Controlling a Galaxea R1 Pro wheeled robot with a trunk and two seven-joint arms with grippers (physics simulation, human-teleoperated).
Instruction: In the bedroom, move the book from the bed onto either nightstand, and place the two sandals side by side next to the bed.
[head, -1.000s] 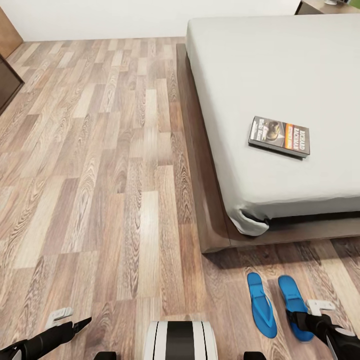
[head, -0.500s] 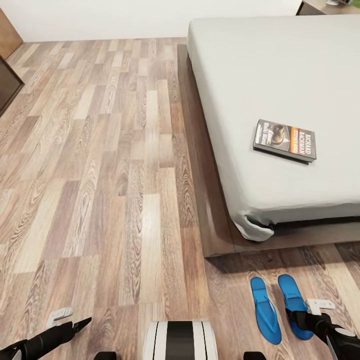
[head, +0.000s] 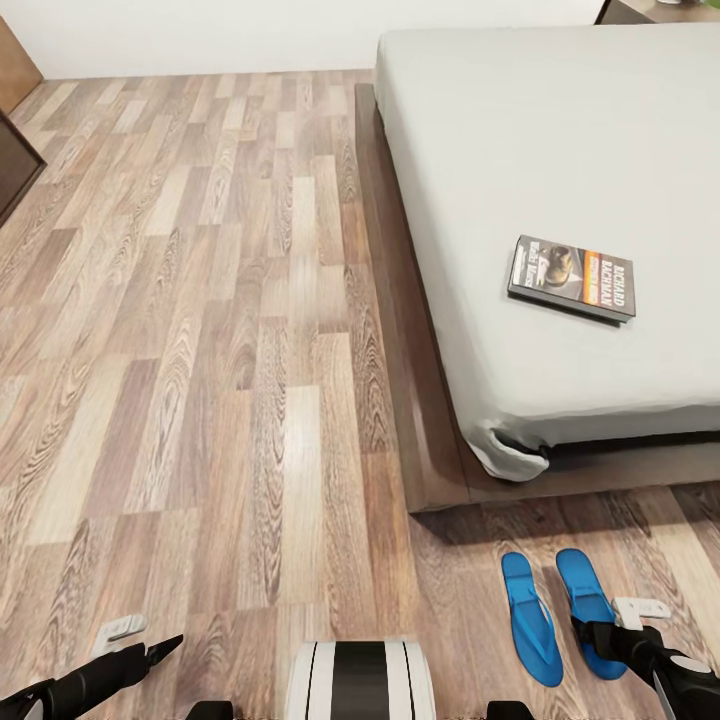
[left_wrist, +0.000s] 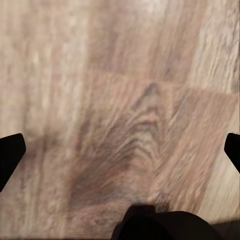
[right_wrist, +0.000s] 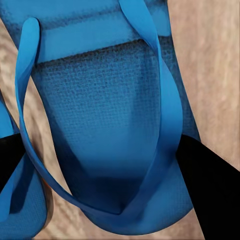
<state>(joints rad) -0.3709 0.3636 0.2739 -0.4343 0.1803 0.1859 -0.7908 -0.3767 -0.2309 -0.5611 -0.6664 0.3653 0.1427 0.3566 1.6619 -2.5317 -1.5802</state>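
Head view: the two blue sandals lie side by side on the wood-plank floor (head: 200, 350) just off the foot corner of the bed (head: 560, 150), toes pointing away from it, the left sandal (head: 528, 618) and the right sandal (head: 588, 610) near each other but not touching. The right tool (head: 612, 640) sits low at the toe end of the right sandal, its dark arm reaching in from the lower right corner, a pale bracket (head: 640, 607) lying over the floor just beside the sandal's outer edge. In the right wrist view that right sandal (right_wrist: 110, 125) fills the space between the two dark fingers (right_wrist: 210, 185), which stand spread on either side of its sole with the thong strap (right_wrist: 165, 115) running between them; whether they touch the sandal cannot be told. The left tool (head: 135, 640) hangs over bare floor at the lower left, well apart from both sandals; the left wrist view shows its fingertips (left_wrist: 11, 155) wide apart above the planks. The book (head: 572, 277) lies flat on the light-grey mattress near the bed's foot end, well away from either tool. The dark wood bed frame (head: 400, 330) borders the mattress, a white wall (head: 200, 35) runs behind, and dark furniture (head: 15, 165) stands at the left edge.
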